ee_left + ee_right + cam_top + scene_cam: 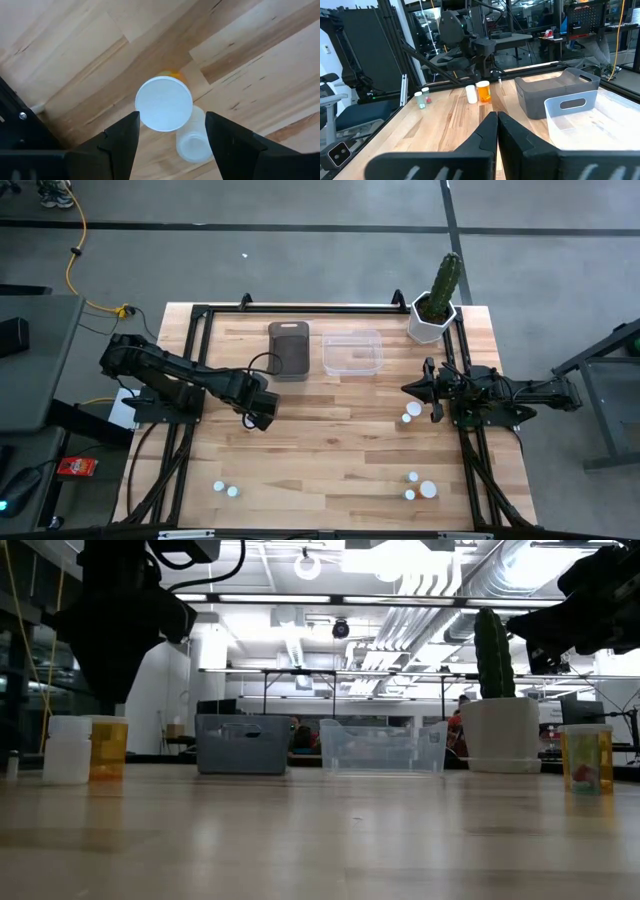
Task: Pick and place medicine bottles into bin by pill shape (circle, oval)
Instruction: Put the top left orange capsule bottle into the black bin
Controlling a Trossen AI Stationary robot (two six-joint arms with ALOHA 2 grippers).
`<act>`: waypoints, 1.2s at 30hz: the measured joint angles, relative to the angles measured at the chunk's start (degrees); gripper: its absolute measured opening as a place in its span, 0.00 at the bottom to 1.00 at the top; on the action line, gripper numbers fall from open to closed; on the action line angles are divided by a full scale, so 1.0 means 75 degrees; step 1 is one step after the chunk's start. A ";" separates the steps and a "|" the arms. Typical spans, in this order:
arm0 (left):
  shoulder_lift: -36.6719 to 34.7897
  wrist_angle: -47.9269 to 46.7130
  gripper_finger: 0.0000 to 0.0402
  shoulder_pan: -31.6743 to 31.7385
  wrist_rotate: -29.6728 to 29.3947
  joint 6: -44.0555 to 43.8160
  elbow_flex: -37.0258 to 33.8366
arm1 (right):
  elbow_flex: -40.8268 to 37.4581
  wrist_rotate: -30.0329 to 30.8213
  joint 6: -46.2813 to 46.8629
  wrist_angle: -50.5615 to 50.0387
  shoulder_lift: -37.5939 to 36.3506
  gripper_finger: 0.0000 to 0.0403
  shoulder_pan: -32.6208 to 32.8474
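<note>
On the desk [330, 430] stand two bins, one dark [289, 348] and one clear [352, 352], one cactus pot [432, 320], and nine visible bottles [419, 490]. Two arms reach in.

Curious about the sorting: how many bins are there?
2. A dark grey bin and a clear bin stand side by side near the table's far edge. None seems hidden.
</note>
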 joint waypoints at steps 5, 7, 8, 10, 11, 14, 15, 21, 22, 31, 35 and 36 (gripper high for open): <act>-0.0003 0.0087 0.54 0.0018 -0.0272 0.0499 0.0000 | 0.0000 0.0000 0.0000 0.0000 0.0000 0.01 0.0003; -0.0003 0.0210 0.54 0.0050 -0.0217 0.0563 0.0000 | 0.0000 0.0000 -0.0002 0.0000 0.0000 0.01 0.0002; -0.0003 0.0248 0.54 0.0050 -0.0106 0.0645 0.0000 | 0.0000 0.0000 0.0000 0.0000 0.0000 0.01 0.0000; -0.0003 0.0258 0.54 0.0047 0.0111 0.0681 0.0000 | 0.0000 0.0000 -0.0002 0.0000 0.0000 0.01 0.0003; -0.0003 0.0254 0.54 0.0047 0.0112 0.0633 0.0000 | 0.0000 0.0000 0.0000 0.0000 0.0000 0.01 0.0000; -0.0003 0.0254 0.54 0.0046 0.0090 0.0386 0.0000 | 0.0000 0.0000 0.0000 0.0000 0.0000 0.01 0.0001; -0.0003 0.0256 0.54 0.0047 0.0089 0.0366 0.0000 | 0.0000 0.0000 0.0000 0.0000 0.0000 0.01 0.0003; -0.0003 0.0251 0.54 0.0047 0.0060 0.0204 0.0000 | 0.0000 0.0000 0.0000 0.0000 0.0000 0.01 0.0000; -0.0003 0.0251 0.55 0.0049 0.0030 0.0137 0.0000 | 0.0000 0.0000 0.0000 0.0000 0.0000 0.01 0.0000; -0.0004 0.0251 0.79 0.0169 0.0029 0.0383 0.0000 | 0.0000 0.0000 0.0000 0.0000 0.0000 0.01 0.0000; -0.0006 0.0246 0.81 0.0180 0.0658 0.0481 0.0000 | 0.0000 0.0000 0.0000 0.0000 0.0000 0.01 0.0000; -0.0003 0.0255 0.81 0.0161 0.0698 0.0483 0.0000 | 0.0000 0.0000 -0.0003 0.0000 0.0000 0.01 0.0003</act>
